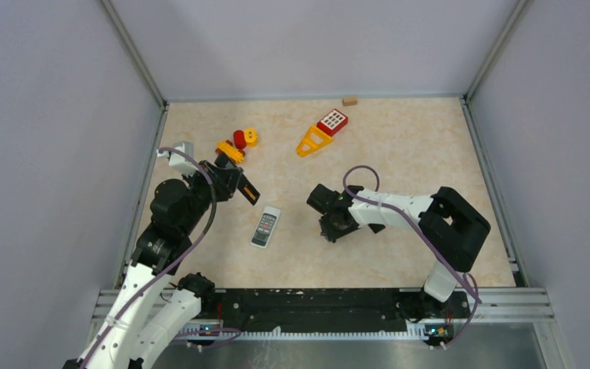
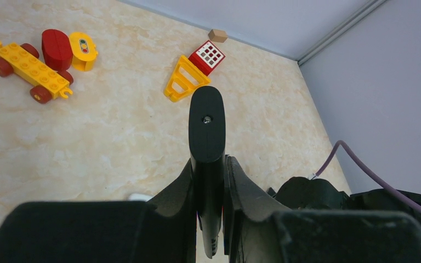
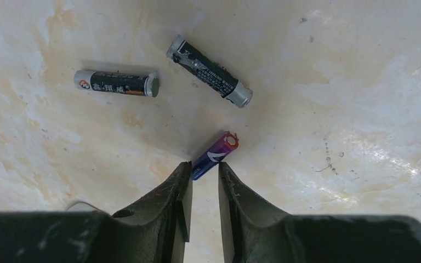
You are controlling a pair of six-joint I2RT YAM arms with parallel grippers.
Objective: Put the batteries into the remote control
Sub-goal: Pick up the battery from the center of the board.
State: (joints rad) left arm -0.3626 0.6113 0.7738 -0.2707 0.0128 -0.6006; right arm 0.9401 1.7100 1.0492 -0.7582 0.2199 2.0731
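- At the far left, the left end effector [image 2: 211, 164] is pinched on the black remote control to be loaded, held clear of the counter [image 1: 399, 146].
- Mid-counter, another, white remote control [image 1: 266, 227] lies flat, face up.
- Rightward, the right end effector [image 3: 204, 167], narrowly spread, straddles the purplish-blue battery [image 3: 216, 153]; two dark batteries [image 3: 116, 82] [image 3: 209, 72] lie beyond.

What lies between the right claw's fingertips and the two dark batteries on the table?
In the right wrist view, the purplish-blue battery, its near end at the right gripper tips, then bare tabletop.
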